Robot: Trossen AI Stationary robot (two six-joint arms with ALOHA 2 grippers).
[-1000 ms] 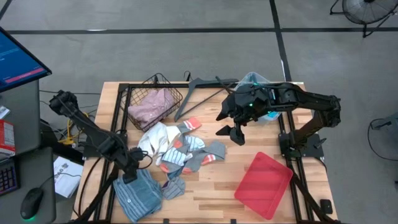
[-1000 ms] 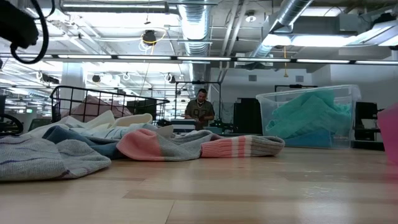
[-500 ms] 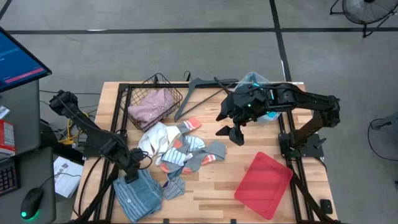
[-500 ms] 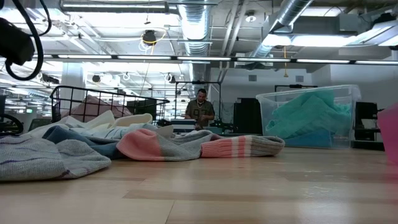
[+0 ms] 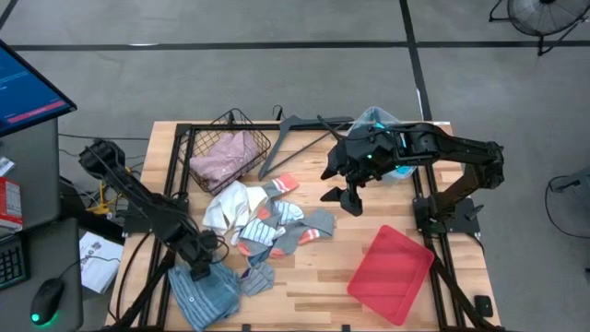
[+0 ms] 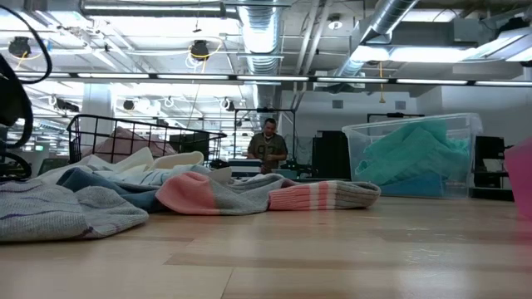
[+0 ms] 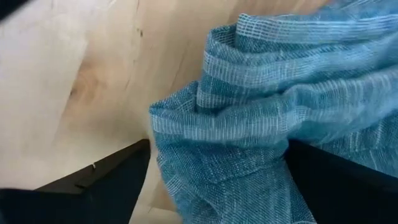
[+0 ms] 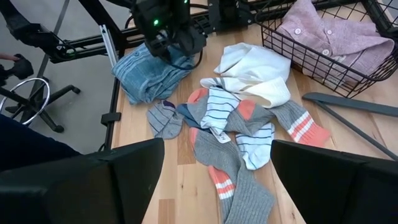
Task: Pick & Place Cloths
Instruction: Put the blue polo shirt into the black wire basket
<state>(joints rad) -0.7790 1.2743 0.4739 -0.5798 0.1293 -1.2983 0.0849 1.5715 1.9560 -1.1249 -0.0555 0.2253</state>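
Note:
A blue-grey striped garment [image 5: 210, 293] lies crumpled at the table's near left corner and covers the right part of the left wrist view [image 7: 261, 106]. My left gripper [image 5: 196, 269] is open and down on the garment's far edge [image 7: 217, 180]. A pile of striped and grey-orange socks [image 5: 277, 226] and a white garment [image 5: 230, 207] lie mid-table. My right gripper [image 5: 343, 195] hangs open in the air right of the pile, looking over it [image 8: 217, 158]. A pink checked shirt [image 5: 226, 152] sits in a wire basket. My left gripper comes from above onto a bunched fold at the striped garment's far edge [image 7: 186, 130]. The fold fills the gap between the open fingers [image 7: 118, 180] and reaches their inner sides. The garment rests on the table.
The wire basket [image 5: 260, 138] stands at the far left, with a dark hanger [image 5: 295, 138] beside it. A clear bin of turquoise cloth [image 6: 416, 154] stands at the far right. A red tray [image 5: 391, 274] lies at the near right, with bare wood between it and the socks. A person stands far behind [image 6: 268, 145].
My left gripper has moved toward the table's near edge and down onto the striped garment. My right arm has kept still, and the cloths lie as before.

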